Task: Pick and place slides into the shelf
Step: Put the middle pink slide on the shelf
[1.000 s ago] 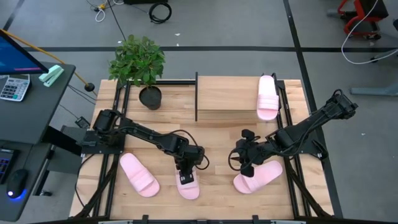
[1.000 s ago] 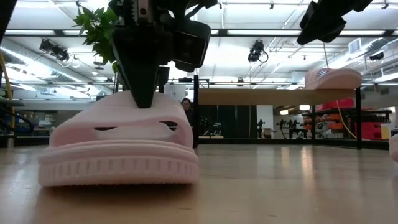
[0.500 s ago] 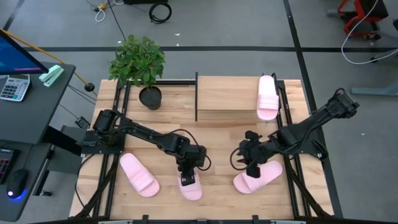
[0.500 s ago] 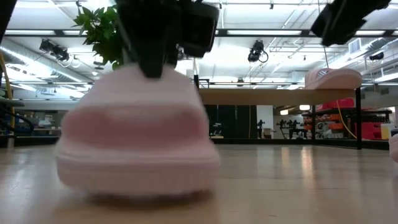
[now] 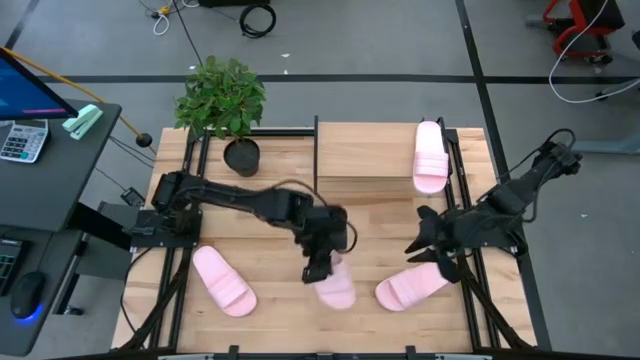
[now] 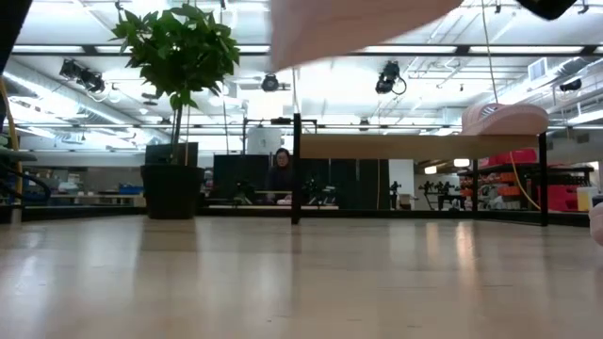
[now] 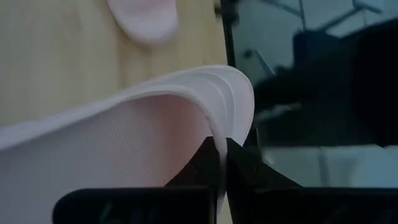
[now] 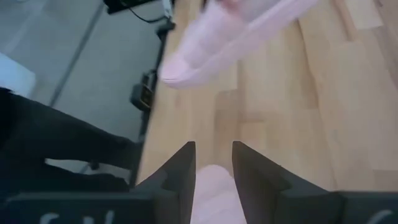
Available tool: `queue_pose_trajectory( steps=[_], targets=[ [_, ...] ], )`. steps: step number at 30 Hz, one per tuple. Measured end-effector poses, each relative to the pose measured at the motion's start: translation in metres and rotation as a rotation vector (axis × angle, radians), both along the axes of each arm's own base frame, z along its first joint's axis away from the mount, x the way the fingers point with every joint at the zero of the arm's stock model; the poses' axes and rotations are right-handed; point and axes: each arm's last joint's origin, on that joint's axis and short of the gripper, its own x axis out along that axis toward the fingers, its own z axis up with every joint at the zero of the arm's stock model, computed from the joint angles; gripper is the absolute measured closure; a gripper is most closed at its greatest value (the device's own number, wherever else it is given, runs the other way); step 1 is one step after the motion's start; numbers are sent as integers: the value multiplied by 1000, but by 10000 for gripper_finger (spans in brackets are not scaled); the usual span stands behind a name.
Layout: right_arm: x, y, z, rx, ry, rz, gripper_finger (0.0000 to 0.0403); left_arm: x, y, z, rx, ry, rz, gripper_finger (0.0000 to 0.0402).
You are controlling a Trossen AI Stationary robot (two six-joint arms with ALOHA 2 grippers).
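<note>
High view: potted plant (image 5: pixel 222 100) beside shelf (image 5: pixel 365 157); slide (image 5: pixel 430 155) on top.

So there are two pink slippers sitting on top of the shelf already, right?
No, only one. The high view shows a single pink slipper on top of the shelf, at its right end. Two others lie on the table: one front left, one front right. The fourth is held by the left gripper.
</note>
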Motion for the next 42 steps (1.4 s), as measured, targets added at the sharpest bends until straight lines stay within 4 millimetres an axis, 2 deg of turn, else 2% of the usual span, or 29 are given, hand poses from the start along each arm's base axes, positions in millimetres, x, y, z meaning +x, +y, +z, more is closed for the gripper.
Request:
queue_pose_trajectory(
  steps=[6,12,18,24,32,39,42],
  targets=[
    [-12,-3,8,38,-44,-16,293,2,38,52,187,-165,98,390],
    [-13,0,7,46,-39,-33,293,1,78,75,255,-249,157,390],
    [-14,5,8,85,-26,-48,293,-1,106,78,290,-285,129,390],
    [-15,4,27,71,-108,-85,299,-2,126,80,337,-334,95,390],
    [-17,-5,57,-53,-274,-212,311,6,146,95,476,-564,63,390],
    [-19,-13,69,-173,-367,-379,314,7,167,104,612,-704,10,390],
    [-19,-16,72,-230,-397,-445,314,5,176,105,613,-737,-26,390]
  ],
)
